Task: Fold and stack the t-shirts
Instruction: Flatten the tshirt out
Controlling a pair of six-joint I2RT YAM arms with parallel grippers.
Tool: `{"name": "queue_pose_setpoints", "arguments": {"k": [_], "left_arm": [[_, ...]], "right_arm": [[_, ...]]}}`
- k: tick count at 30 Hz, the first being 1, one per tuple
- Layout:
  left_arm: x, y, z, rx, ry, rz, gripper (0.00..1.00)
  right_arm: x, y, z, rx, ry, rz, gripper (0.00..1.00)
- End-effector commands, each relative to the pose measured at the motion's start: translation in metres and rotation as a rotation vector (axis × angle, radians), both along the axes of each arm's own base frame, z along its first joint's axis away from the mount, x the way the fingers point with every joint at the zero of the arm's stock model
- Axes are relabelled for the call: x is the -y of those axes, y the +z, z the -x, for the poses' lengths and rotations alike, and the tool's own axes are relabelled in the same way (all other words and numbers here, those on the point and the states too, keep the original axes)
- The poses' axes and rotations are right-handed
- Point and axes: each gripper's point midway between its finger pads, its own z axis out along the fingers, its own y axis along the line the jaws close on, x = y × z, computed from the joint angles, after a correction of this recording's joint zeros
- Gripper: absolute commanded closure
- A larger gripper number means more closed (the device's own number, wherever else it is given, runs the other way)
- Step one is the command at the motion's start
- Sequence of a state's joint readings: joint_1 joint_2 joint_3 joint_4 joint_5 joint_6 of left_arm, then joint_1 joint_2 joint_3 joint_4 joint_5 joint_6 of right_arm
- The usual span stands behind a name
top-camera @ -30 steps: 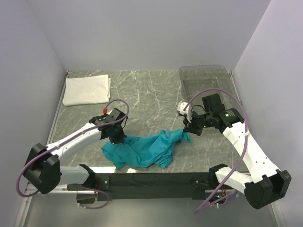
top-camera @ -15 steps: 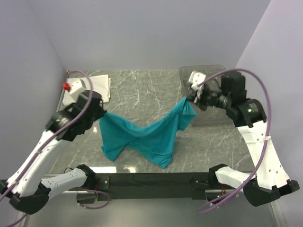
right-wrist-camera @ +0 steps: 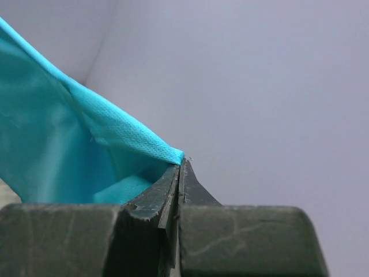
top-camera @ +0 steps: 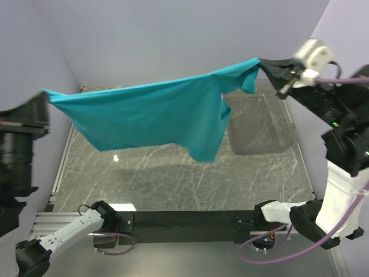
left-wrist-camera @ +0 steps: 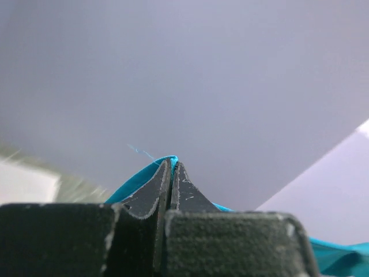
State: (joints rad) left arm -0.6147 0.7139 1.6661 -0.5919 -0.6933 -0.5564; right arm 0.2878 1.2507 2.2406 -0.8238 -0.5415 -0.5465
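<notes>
The teal-blue t-shirt (top-camera: 155, 112) hangs stretched wide in the air, high above the table. My left gripper (top-camera: 45, 99) is shut on its left corner at the far left. My right gripper (top-camera: 262, 62) is shut on its right corner at the upper right. In the left wrist view the jaws (left-wrist-camera: 172, 164) pinch a thin edge of teal cloth (left-wrist-camera: 138, 173). In the right wrist view the jaws (right-wrist-camera: 180, 164) pinch the teal cloth (right-wrist-camera: 69, 144). The white t-shirt is hidden behind the raised teal one.
A clear plastic bin (top-camera: 259, 127) stands on the grey marbled table (top-camera: 173, 173) at the back right, partly behind the hanging shirt. Pale walls close in the back and both sides. The black arm rail (top-camera: 184, 219) runs along the near edge.
Both grippers rose high and moved apart, lifting the teal t-shirt from a sagging drape just above the table into a wide taut spread in the air.
</notes>
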Motion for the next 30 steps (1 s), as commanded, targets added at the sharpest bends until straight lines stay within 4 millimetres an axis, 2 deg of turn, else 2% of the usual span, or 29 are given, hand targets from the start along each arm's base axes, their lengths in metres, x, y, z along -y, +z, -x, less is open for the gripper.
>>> {"name": "queue_pose_setpoints", "arguments": {"k": [1,3,4,8,10,12,15,16,18,19,20,21,22,24,25,27,28,30], "left_arm": [[-0.005,0.072,0.026,0.252,-0.031,-0.008,0.99],[0.001,0.092,0.038,0.326,-0.083,-0.017,0.99],[0.0,0.104,0.044,0.363,-0.094,-0.008,0.99],[0.008,0.129,0.054,0.452,-0.15,0.002,0.99],[0.015,0.132,0.051,0.457,-0.171,-0.004,0.99],[0.014,0.131,0.049,0.451,-0.158,-0.007,0.99],[0.005,0.121,0.038,0.405,-0.091,0.005,0.99],[-0.002,0.11,0.03,0.363,-0.038,0.023,0.99],[-0.01,0.095,0.019,0.307,0.025,0.049,0.99],[-0.015,0.077,0.007,0.245,0.087,0.061,0.99],[-0.019,0.066,0.0,0.209,0.124,0.075,0.99],[-0.02,0.055,-0.007,0.177,0.147,0.093,0.99],[-0.012,0.031,-0.023,0.113,0.162,0.069,0.99],[-0.005,0.005,-0.04,0.042,0.185,0.071,0.99],[0.006,-0.028,-0.059,-0.051,0.193,0.025,0.99],[0.012,-0.067,-0.075,-0.144,0.231,0.04,0.99],[0.021,-0.108,-0.091,-0.23,0.252,-0.004,0.99],[0.024,-0.156,-0.104,-0.32,0.294,0.001,0.99]], "right_arm": [[0.015,0.06,0.032,0.159,-0.028,-0.097,1.0],[0.018,0.077,0.043,0.209,-0.022,-0.118,1.0],[0.022,0.093,0.061,0.261,-0.016,-0.141,1.0],[0.025,0.114,0.085,0.328,0.011,-0.187,1.0],[0.028,0.12,0.093,0.345,0.009,-0.205,1.0],[0.029,0.123,0.096,0.354,0.011,-0.212,1.0],[0.023,0.112,0.09,0.321,0.032,-0.189,1.0],[0.016,0.097,0.072,0.265,0.04,-0.169,1.0],[0.011,0.085,0.065,0.239,0.054,-0.154,1.0],[0.002,0.06,0.041,0.156,0.068,-0.136,1.0],[-0.001,0.054,0.036,0.152,0.074,-0.13,1.0],[-0.006,0.041,0.026,0.115,0.088,-0.115,1.0],[-0.017,0.016,0.009,0.037,0.117,-0.091,1.0],[-0.029,-0.017,-0.01,-0.058,0.157,-0.057,1.0],[-0.037,-0.054,-0.03,-0.151,0.166,-0.027,1.0],[-0.049,-0.094,-0.05,-0.243,0.195,-0.001,1.0],[-0.054,-0.137,-0.066,-0.327,0.193,0.038,1.0],[-0.062,-0.185,-0.092,-0.416,0.189,0.069,1.0]]}}
